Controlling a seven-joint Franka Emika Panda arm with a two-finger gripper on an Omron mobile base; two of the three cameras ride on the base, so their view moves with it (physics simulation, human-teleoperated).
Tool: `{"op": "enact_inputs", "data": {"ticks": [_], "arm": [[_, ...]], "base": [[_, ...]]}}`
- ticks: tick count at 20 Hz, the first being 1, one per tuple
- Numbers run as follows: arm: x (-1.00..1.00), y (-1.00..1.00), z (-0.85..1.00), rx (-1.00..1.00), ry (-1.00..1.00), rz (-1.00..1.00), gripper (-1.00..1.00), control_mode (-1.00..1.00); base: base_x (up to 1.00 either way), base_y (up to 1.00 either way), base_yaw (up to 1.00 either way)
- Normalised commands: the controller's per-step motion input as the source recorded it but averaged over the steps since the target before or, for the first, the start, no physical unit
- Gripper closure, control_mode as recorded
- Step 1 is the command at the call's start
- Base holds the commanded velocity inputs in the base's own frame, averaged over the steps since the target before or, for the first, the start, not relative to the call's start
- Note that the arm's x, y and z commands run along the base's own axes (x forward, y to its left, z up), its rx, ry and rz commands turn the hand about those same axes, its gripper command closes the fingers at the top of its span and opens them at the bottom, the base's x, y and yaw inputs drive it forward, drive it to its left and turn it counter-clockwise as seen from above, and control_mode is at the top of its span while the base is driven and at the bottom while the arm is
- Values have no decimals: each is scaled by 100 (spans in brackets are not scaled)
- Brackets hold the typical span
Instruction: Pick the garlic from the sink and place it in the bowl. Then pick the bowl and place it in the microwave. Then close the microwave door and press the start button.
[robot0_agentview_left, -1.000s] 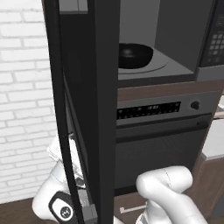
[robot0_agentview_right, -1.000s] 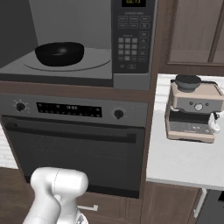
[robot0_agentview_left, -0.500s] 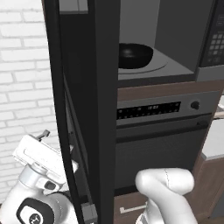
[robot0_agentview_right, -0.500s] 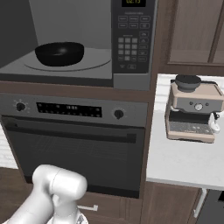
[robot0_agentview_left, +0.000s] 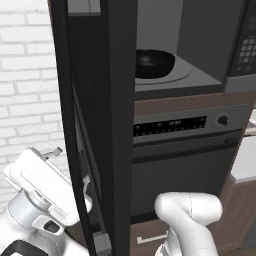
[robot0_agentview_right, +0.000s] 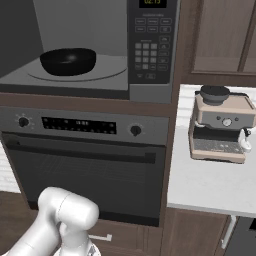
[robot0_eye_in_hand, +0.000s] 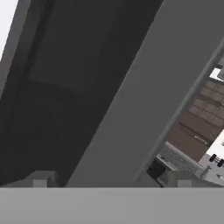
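Observation:
The microwave (robot0_agentview_right: 150, 55) stands open above the oven, and the glossy black bowl (robot0_agentview_right: 68, 61) rests on its turntable; the bowl (robot0_agentview_left: 154, 63) also shows past the door's edge. What lies inside the bowl cannot be made out, so the garlic is hidden. The sink is out of view. The microwave door (robot0_agentview_left: 102, 125) is swung out toward the base, edge-on. My gripper (robot0_agentview_left: 55, 155) sits low on the door's outer, left side. In the hand view the gripper (robot0_eye_in_hand: 111, 181) is open, tips wide apart, close against the grey door panel (robot0_eye_in_hand: 131, 100).
The knobbed oven (robot0_agentview_right: 85, 170) with its bar handle sits under the microwave. A coffee machine (robot0_agentview_right: 220, 125) stands on the white counter (robot0_agentview_right: 210, 185) to the right. A white brick wall (robot0_agentview_left: 25, 100) lies left of the door. The keypad (robot0_agentview_right: 150, 50) is on the microwave's right.
The hand has moved left, low on the door's outer left side. The door and the bowl have not visibly moved.

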Motion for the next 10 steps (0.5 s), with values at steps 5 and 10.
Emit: {"op": "enact_inputs", "data": {"ticks": [5, 10], "arm": [[-52, -83, 37, 44, -17, 5, -100, -100], [-7, -88, 53, 39, -6, 13, -100, -100]], "base": [[0, 0, 0], [0, 0, 0]]}}
